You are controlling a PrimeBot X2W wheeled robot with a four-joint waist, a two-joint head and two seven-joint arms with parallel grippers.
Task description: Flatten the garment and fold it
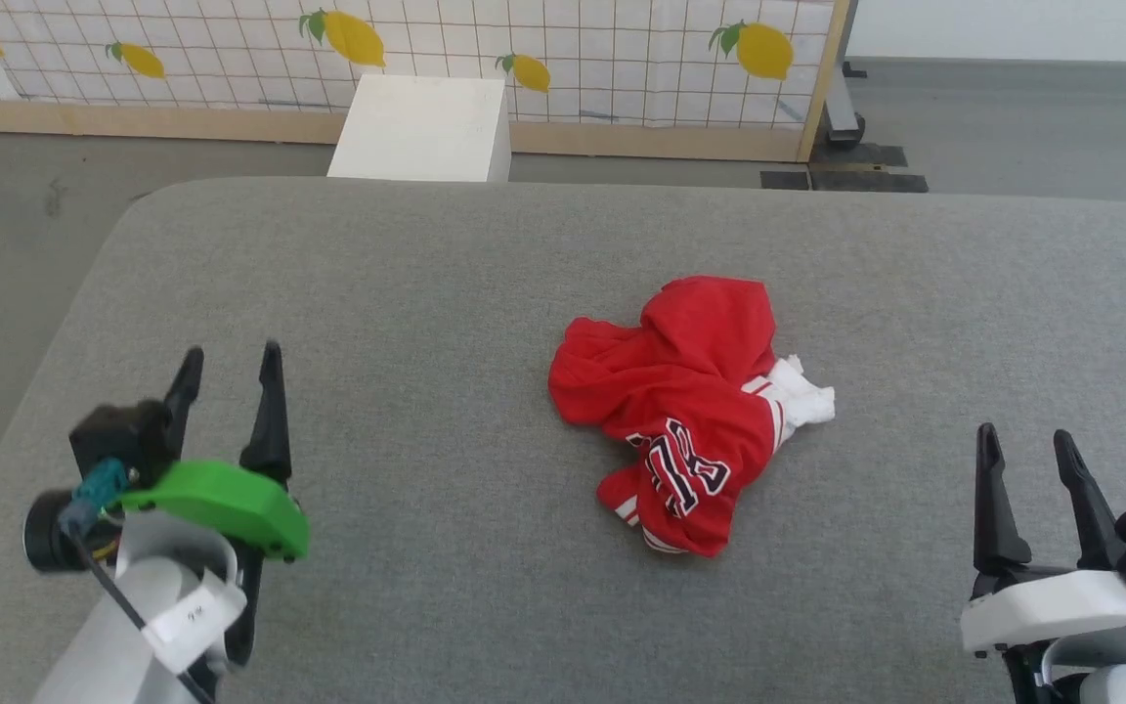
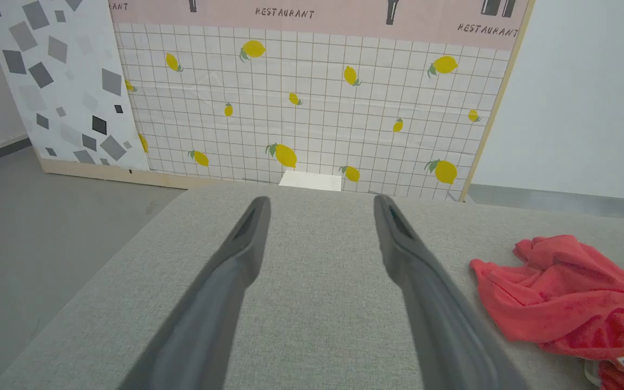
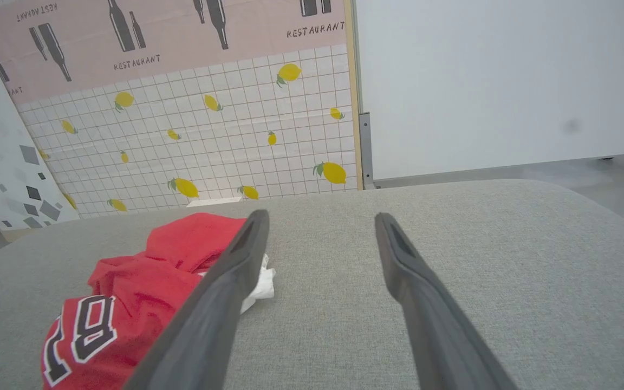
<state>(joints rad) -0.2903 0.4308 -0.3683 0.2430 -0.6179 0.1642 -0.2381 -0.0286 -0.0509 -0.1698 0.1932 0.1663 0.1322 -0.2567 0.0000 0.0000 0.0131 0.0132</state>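
Fabric tabletop (image 1: 407, 293), grey, beneath crumpled garment (image 1: 690, 391); lemon-patterned panel (image 1: 602, 49) behind

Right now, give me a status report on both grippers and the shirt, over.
Left gripper open, empty. Right gripper open, empty. Garment crumpled in a heap on the grey surface, untouched. Nothing between grippers and garment.

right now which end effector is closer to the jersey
Right. The right end effector is off the white-sleeve side of the garment; the left end effector is farther, on the opposite side.
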